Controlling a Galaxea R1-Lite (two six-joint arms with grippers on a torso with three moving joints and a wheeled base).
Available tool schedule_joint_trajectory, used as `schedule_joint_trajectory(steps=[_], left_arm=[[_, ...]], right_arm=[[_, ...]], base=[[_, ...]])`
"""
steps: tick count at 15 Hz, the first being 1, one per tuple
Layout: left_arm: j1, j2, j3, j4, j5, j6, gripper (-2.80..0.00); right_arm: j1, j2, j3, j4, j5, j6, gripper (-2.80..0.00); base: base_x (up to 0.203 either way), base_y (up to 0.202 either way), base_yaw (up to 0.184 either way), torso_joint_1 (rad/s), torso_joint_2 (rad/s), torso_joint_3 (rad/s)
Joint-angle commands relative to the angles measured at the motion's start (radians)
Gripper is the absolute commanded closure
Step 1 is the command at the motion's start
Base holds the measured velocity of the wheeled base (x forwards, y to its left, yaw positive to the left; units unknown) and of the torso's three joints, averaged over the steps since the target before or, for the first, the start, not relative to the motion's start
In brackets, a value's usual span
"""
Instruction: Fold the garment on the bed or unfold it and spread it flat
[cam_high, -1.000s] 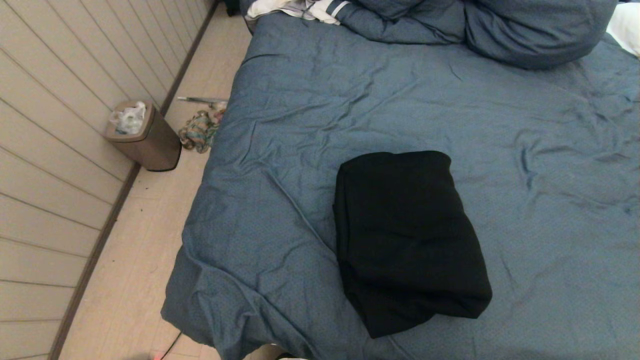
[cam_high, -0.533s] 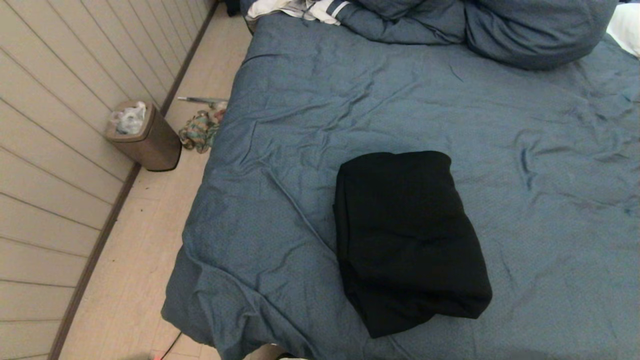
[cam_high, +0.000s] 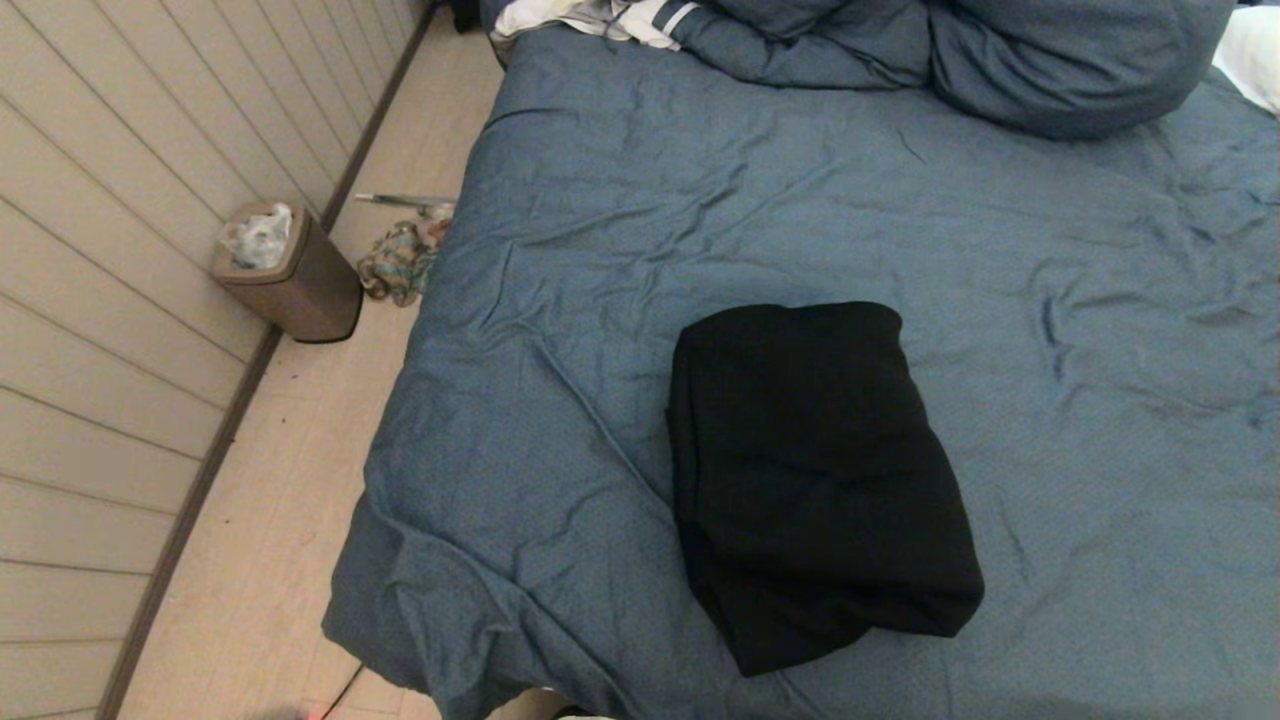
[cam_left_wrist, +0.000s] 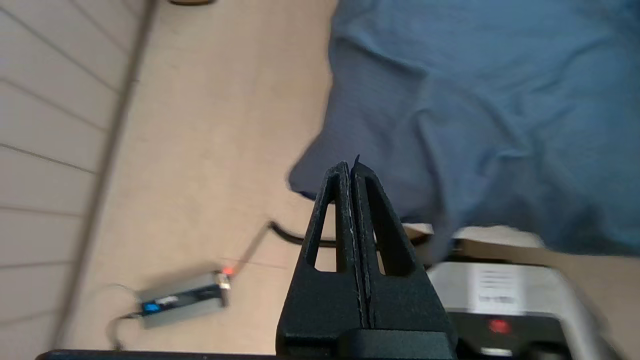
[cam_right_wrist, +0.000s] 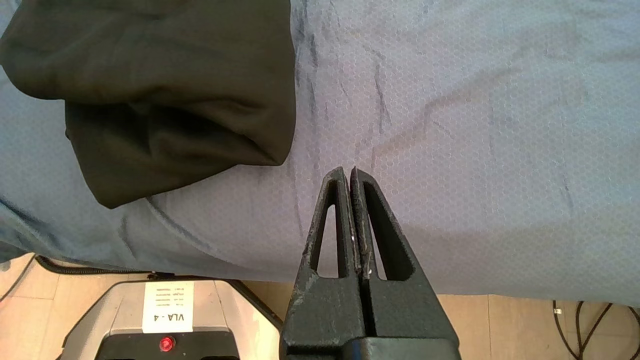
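Black folded garment (cam_high: 815, 480) lies on the bed (cam_high: 620, 220), both pincers closed.

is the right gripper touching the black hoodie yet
Apart. The right wrist view shows the shut right gripper over bare bed, with blue cover between it and the garment.

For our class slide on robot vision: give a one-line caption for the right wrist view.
Right gripper, fingers shut, poised above the bed beside the folded black garment.

Home bedroom: wide bed (cam_high: 800, 200) under wrinkled blue duvet, pillows (cam_high: 1070, 60) at head, small waste bin (cam_high: 290, 275) by panelled wall (cam_high: 120, 250), wood floor (cam_high: 270, 540).
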Motion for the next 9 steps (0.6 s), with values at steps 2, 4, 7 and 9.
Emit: schedule_joint_trajectory(steps=[2,4,7,9], left_arm=[[-0.001,0.000,0.023,-0.021,-0.006,0.005,0.00],[-0.001,0.000,0.023,-0.025,-0.006,-0.022,0.00],[-0.001,0.000,0.022,-0.025,-0.005,-0.022,0.00],[-0.001,0.000,0.023,-0.025,-0.006,-0.022,0.00]], right_arm=[[0.000,-0.005,0.001,0.000,-0.001,0.005,0.00],[0.000,-0.004,0.001,-0.002,-0.009,0.092,0.00],[0.000,-0.003,0.003,-0.009,-0.015,0.068,0.00],[0.001,-0.004,0.013,-0.031,0.010,-0.105,0.00]], base=[[0.000,0.000,0.000,0.000,0.00,0.000],[0.000,0.000,0.000,0.000,0.00,0.000],[0.000,0.000,0.000,0.000,0.00,0.000],[0.000,0.000,0.000,0.000,0.00,0.000]])
